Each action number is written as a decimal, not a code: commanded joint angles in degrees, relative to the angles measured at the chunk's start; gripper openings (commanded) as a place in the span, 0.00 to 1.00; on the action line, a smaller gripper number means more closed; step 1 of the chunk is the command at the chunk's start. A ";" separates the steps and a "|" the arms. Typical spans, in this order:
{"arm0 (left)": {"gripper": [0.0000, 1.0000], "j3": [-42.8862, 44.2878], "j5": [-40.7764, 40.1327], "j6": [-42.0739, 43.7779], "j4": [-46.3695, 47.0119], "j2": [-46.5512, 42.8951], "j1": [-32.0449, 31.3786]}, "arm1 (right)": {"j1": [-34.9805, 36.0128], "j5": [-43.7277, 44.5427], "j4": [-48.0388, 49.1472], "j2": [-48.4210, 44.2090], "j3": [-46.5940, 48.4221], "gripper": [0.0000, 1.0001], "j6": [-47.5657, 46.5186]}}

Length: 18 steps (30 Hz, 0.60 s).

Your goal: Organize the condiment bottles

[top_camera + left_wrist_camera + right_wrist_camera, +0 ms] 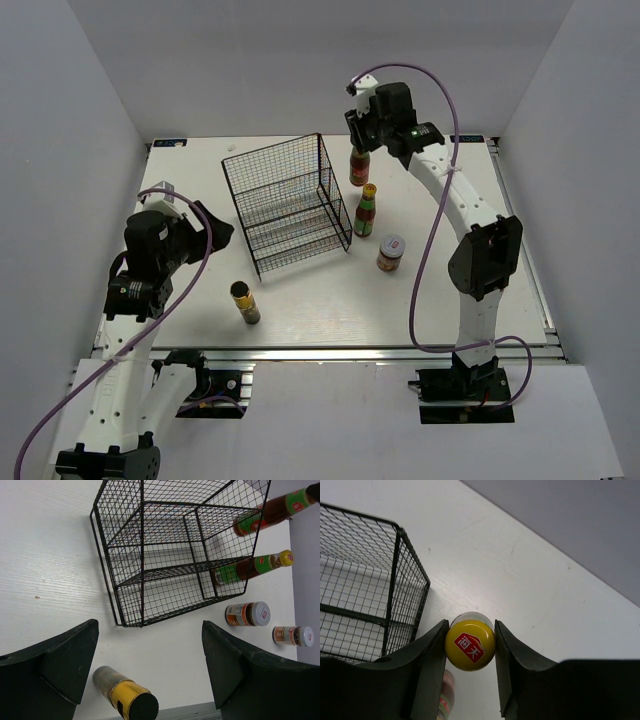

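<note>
My right gripper (pixel 361 138) (pixel 470 626) is shut on the yellow cap of a slim red-sauce bottle (pixel 360 167) (pixel 470 646), upright just right of the wire rack; I cannot tell if it touches the table. The second red-sauce bottle (pixel 366 211) (pixel 252 566) stands in front of it. One white-lidded jar (pixel 390 253) (pixel 247 614) stands nearer; the other jar (pixel 292 635) shows only in the left wrist view. The dark gold-labelled bottle (pixel 245 303) (pixel 125 696) stands front left. My left gripper (pixel 217 228) (pixel 149 630) is open and empty above it.
A black wire two-tier rack (pixel 285 205) (pixel 175 550) (pixel 365 595) stands in the middle of the white table, holding nothing. The table's front edge (pixel 320 350) runs close in front of the dark bottle. Grey walls enclose the table on the left, back and right.
</note>
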 commanded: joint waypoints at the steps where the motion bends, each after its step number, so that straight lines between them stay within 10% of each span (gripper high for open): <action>1: 0.93 1.57 0.87 0.73 0.64 -0.27 -0.01 | -0.09 0.80 8.26 -3.25 6.20 0.00 -0.58; 18: 0.94 1.31 1.31 0.56 1.17 -0.36 -0.01 | 2.10 -0.26 18.80 -5.36 16.31 0.00 1.09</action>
